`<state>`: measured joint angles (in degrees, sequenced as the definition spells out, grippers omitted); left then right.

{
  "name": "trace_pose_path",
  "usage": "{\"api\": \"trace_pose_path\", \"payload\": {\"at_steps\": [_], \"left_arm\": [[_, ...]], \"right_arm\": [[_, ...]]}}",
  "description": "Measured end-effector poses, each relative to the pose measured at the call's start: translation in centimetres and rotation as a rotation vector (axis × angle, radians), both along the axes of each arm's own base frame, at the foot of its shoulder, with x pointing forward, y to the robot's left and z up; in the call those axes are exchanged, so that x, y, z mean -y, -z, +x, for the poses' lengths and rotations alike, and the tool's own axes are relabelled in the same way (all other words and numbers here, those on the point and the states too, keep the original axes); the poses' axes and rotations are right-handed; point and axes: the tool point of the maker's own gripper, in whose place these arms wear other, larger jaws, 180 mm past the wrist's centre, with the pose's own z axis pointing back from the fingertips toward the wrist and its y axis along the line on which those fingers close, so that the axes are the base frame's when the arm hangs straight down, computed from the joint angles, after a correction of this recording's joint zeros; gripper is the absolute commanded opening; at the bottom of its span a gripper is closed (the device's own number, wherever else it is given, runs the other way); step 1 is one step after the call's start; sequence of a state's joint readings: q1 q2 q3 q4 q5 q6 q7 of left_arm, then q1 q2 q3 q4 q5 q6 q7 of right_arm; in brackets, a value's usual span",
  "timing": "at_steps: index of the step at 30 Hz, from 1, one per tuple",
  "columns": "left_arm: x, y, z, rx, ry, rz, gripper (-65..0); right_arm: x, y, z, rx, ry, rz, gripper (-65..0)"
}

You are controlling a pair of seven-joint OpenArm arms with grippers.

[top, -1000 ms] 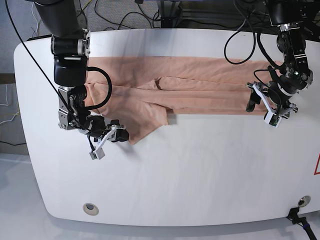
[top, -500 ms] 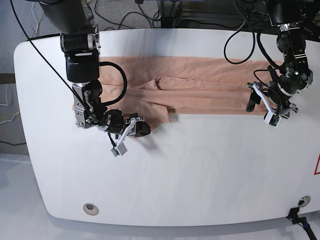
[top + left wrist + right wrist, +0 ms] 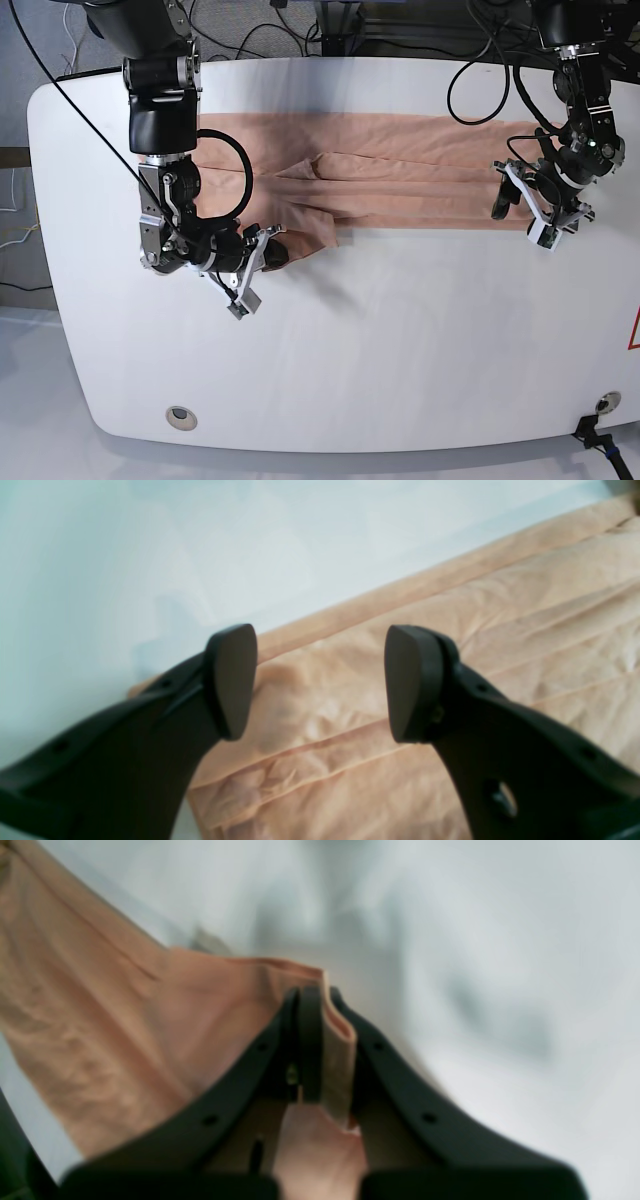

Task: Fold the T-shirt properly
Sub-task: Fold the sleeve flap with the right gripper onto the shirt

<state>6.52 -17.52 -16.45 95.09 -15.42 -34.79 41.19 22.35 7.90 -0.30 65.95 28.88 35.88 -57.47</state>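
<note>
T-shirt (image 3: 100,1040) pinched by right fingers (image 3: 310,1040); left fingers (image 3: 232,680) apart

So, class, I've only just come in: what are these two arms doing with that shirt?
They are folding a peach T-shirt that lies in a long band across the white table. The right pincer is shut on a corner of the cloth at one end. The left pincer hangs open above the other end, holding nothing. The fold is not yet done.

a robot lab — white table (image 3: 400,340), loose cables (image 3: 260,30) behind.
</note>
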Motion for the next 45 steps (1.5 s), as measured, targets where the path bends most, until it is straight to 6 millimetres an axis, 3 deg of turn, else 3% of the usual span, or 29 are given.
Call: {"api": "trace_pose_path", "payload": {"at_steps": [2, 6, 13, 25, 33, 39, 42, 45], "left_arm": [[0.0, 0.0, 0.0, -0.001, -0.001, 0.001, -28.0], [0.0, 0.0, 0.0, 0.000, -0.001, -0.001, -28.0], [-0.6, 1.8, -0.5, -0.053, -0.026, -0.015, -28.0], [-0.8, 2.8, -0.8, -0.079, -0.035, -0.026, -28.0], [-0.7, 2.7, -0.8, -0.078, -0.035, -0.027, -28.0], [-0.7, 2.7, -0.8, -0.079, -0.035, -0.027, -28.0], [-0.7, 2.8, -0.8, -0.079, -0.035, -0.027, -28.0], [-0.8, 2.8, -0.8, -0.079, -0.035, -0.026, -28.0]], "right_arm": [[1.0, -1.0, -0.3, -0.001, 0.020, -0.002, -65.0], [3.7, -1.3, -2.4, -0.039, 0.043, -0.044, -65.0], [3.4, -1.6, -7.7, -0.121, -0.015, 0.040, -65.0], [1.3, -0.9, -16.2, -0.169, -0.066, 0.109, -65.0], [1.0, -1.1, -17.0, -0.167, -0.071, 0.117, -65.0], [1.0, -0.8, -17.7, -0.180, -0.068, 0.116, -38.5], [0.9, -1.3, -17.6, -0.159, -0.078, 0.111, -32.4], [0.3, -2.2, -17.4, -0.142, -0.085, 0.161, -32.3]]}}
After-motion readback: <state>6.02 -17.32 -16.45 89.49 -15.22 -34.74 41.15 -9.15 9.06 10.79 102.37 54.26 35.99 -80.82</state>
